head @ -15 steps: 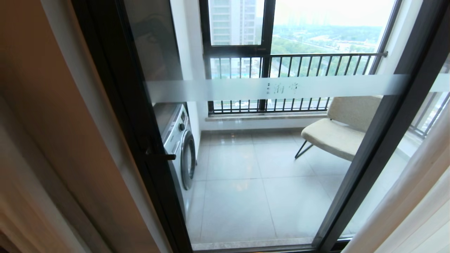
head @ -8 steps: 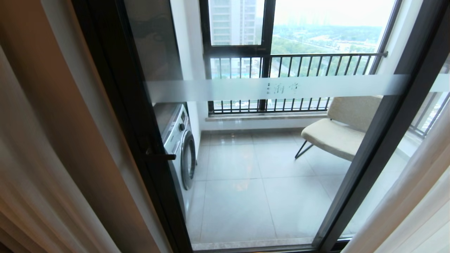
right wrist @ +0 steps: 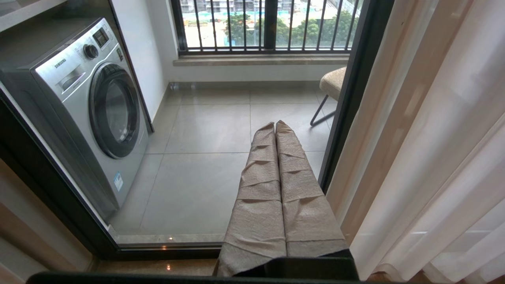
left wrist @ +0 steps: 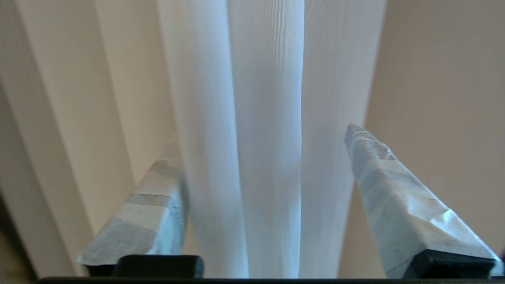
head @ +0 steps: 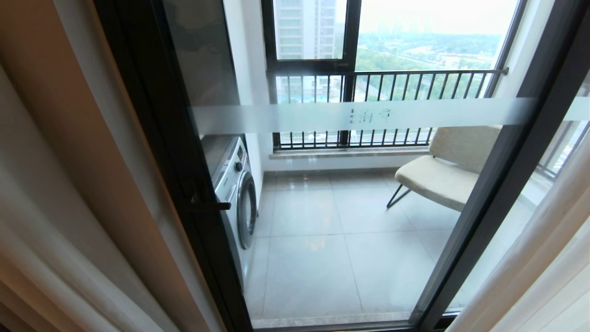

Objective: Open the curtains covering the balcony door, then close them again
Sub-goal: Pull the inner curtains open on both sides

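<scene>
Curtains (head: 60, 221) hung bunched at both sides of the balcony door (head: 350, 207), leaving its glass bare. The left gripper (left wrist: 268, 189) stood spread around a sheer fold (probably letting go); the right gripper (right wrist: 275, 130) was pressed together, idle.

You face the balcony door (head: 350, 193) head-on, with the curtains (head: 60, 221) drawn off to both sides of it. Behind the glass, the washing machine (head: 235, 189) stands at the left against the wall, and the chair (head: 442, 175) sits at the right. The railing (head: 387, 78) runs across the window behind both. Your left claw (left wrist: 264, 157) sits off to the left at the curtain, a sheer fold lying between its spread fingers. Your right claw (right wrist: 275, 125) points at the lower part of the door, the right-hand curtain just beside it.
</scene>
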`<state>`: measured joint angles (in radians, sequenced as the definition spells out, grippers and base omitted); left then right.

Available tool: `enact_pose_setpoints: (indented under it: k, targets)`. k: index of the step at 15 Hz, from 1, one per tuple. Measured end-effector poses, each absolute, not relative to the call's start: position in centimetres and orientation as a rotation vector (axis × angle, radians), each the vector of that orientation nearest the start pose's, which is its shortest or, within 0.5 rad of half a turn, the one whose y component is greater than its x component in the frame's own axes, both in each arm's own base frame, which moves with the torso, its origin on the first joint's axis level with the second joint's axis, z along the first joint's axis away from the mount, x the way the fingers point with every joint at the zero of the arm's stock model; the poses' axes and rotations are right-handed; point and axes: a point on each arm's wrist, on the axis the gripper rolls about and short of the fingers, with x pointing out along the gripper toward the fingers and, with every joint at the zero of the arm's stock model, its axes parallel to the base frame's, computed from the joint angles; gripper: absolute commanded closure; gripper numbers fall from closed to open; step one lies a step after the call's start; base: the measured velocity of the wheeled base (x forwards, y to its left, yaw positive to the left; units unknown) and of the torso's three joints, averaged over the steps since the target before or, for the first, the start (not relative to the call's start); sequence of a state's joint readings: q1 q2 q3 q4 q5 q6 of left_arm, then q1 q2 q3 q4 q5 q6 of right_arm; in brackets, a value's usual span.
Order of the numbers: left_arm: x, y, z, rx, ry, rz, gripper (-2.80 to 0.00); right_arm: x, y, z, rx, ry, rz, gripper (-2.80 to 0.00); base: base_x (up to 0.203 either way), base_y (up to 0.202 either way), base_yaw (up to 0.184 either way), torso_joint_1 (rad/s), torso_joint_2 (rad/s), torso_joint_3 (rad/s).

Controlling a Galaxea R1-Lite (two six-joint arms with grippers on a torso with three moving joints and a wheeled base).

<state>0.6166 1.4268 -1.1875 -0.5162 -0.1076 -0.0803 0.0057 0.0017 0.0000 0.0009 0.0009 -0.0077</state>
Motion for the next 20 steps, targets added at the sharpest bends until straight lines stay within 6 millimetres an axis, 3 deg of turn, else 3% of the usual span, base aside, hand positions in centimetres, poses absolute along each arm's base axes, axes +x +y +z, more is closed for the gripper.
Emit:
enact_pose_setpoints:
  k: [9,10,14,20]
  targets:
    - [12.1,8.3,30.9,0.0,-0.225,0.506,-2.8,-2.3,0.0,7.6,-0.008,0.002,0.007,0.0,0.0,0.0,0.0,0.0,0.0,0.0]
    - [11.2,7.7,30.4,-0.004,-0.215,0.507,0.0,-2.3,0.0,7.5,-0.008,0.003,0.006,0.0,0.0,0.0,0.0,0.0,0.0,0.0]
    - [9.2,6.2,29.5,-0.005,-0.203,0.494,0.0,-2.3,0.0,7.5,-0.008,0.003,0.007,0.0,0.0,0.0,0.0,0.0,0.0,0.0]
    - [8.3,5.3,27.3,-0.022,-0.168,0.469,0.0,-2.3,0.0,7.5,-0.009,0.003,0.007,0.0,0.0,0.0,0.0,0.0,0.0,0.0]
